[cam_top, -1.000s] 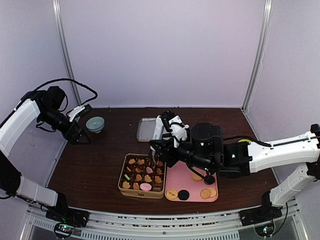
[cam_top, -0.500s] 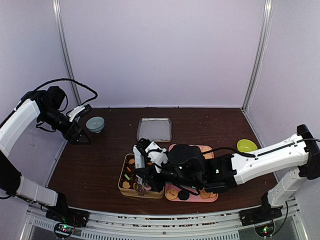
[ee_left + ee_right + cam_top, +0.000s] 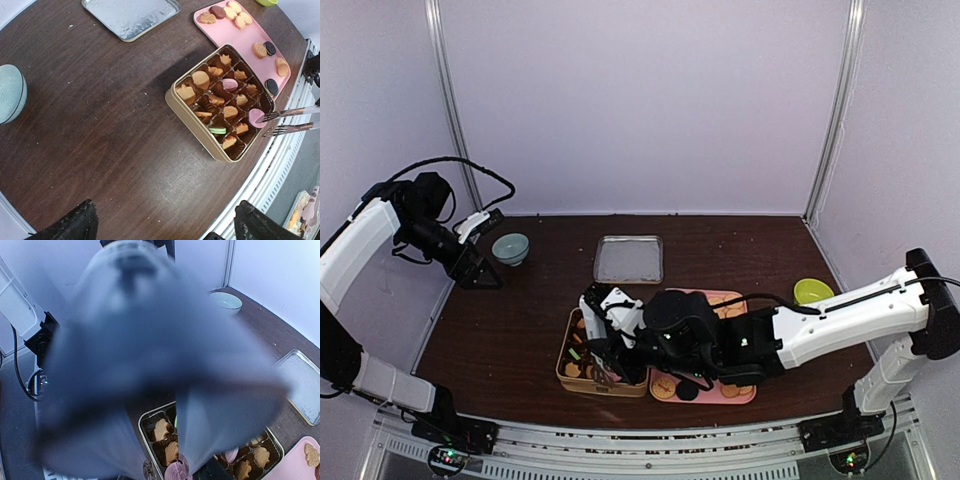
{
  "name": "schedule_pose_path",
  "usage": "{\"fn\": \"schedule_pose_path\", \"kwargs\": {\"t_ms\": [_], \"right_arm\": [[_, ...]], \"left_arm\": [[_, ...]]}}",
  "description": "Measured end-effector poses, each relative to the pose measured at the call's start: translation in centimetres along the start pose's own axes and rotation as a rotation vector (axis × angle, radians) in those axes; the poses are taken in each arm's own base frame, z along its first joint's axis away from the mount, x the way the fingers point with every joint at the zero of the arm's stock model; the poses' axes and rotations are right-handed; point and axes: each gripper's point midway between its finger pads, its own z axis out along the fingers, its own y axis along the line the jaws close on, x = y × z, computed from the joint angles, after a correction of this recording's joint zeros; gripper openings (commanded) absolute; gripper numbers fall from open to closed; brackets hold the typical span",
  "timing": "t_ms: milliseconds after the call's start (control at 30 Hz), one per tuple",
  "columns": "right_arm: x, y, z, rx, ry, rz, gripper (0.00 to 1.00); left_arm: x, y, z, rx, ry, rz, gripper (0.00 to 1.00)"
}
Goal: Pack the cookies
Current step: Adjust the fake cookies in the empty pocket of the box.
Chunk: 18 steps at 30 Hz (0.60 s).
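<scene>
Right end effector (image 3: 603, 340) tight around tongs (image 3: 295, 111), tips at pink cookie (image 3: 256, 116) in tin (image 3: 190, 122)

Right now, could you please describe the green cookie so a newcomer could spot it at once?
On the dark table, find the gold tin beside the pink tray. The green cookie lies along the tin's side farthest from that tray, the only green one among tan and pink biscuits.

A blurred grey shape (image 3: 150, 355) hides most cookies (image 3: 161, 430) in the tin (image 3: 141, 423).
</scene>
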Motion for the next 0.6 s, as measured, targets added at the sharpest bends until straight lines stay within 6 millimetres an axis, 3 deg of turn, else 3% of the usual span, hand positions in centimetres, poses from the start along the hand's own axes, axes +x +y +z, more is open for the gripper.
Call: {"fn": "schedule_pose_path", "kwargs": {"t_ms": [200, 600], "right_arm": [[0.4, -0.5, 0.4, 0.029, 0.005, -0.001, 0.32], [-0.9, -2.4, 0.5, 0.073, -0.041, 0.063, 0.24]], "left_arm": [[0.0, 0.0, 0.0, -0.001, 0.000, 0.001, 0.98], [0.0, 0.0, 0.0, -0.001, 0.000, 0.001, 0.98]]}}
